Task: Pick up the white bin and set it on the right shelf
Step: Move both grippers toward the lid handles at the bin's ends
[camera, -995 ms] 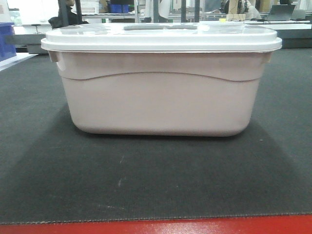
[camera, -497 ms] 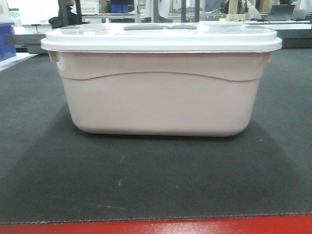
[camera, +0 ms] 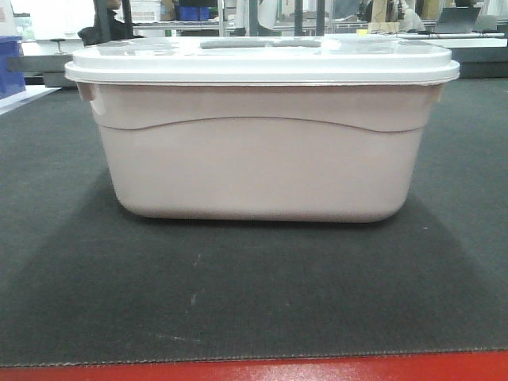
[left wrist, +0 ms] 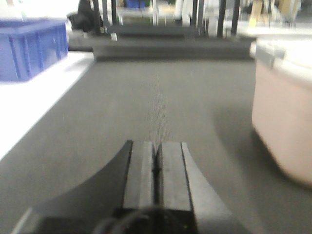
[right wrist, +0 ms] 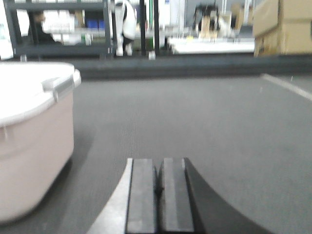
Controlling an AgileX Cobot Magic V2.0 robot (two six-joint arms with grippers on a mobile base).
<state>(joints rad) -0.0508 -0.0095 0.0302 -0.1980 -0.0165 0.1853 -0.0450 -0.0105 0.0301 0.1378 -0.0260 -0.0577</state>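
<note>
The white bin [camera: 262, 155] is a pale pinkish tub with a white lid. It stands on the dark grey mat, filling the middle of the front view. In the left wrist view the white bin [left wrist: 285, 107] is at the right edge. In the right wrist view the white bin [right wrist: 31, 131] is at the left edge. My left gripper [left wrist: 157, 146] is shut and empty, low over the mat, left of the bin. My right gripper [right wrist: 159, 163] is shut and empty, low over the mat, right of the bin. The right shelf is out of view.
A blue crate [left wrist: 31, 46] stands on a white surface at the far left, also seen in the front view [camera: 9, 63]. Dark racks and benches [camera: 159, 20] line the back. Cardboard boxes [right wrist: 282, 24] sit at the far right. A red strip [camera: 254, 371] edges the mat's front.
The view has shifted very slightly; the bin sits a touch further left in frame. Nothing else has visibly changed.
</note>
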